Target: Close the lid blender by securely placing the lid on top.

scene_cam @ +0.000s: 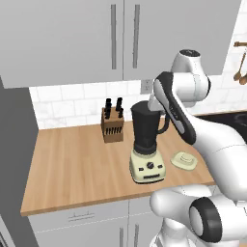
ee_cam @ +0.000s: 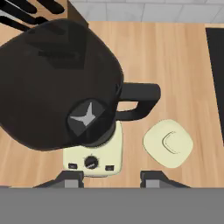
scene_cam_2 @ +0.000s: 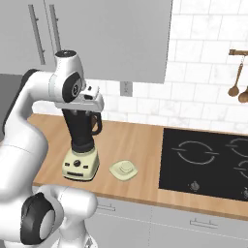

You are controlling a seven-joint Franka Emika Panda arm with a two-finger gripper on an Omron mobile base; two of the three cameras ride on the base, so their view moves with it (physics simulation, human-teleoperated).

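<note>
The lid (ee_cam: 168,143) lies on the worktop (scene_cam: 72,159) beside the open blender (ee_cam: 65,83). The fingers (ee_cam: 72,178) are apart, holding nothing, so it needs picking up.

Looking straight down: the tall dark tapered blender jar (ee_cam: 57,78) stands open-topped, its grey blade visible at the bottom, its side handle pointing right, on a cream base with a black knob. Just beside it on the wooden tabletop (ee_cam: 175,57) lies the pale cream-yellow rounded-square lid (ee_cam: 168,143). Two dark fingers (ee_cam: 70,179) stand apart, holding nothing.
</note>
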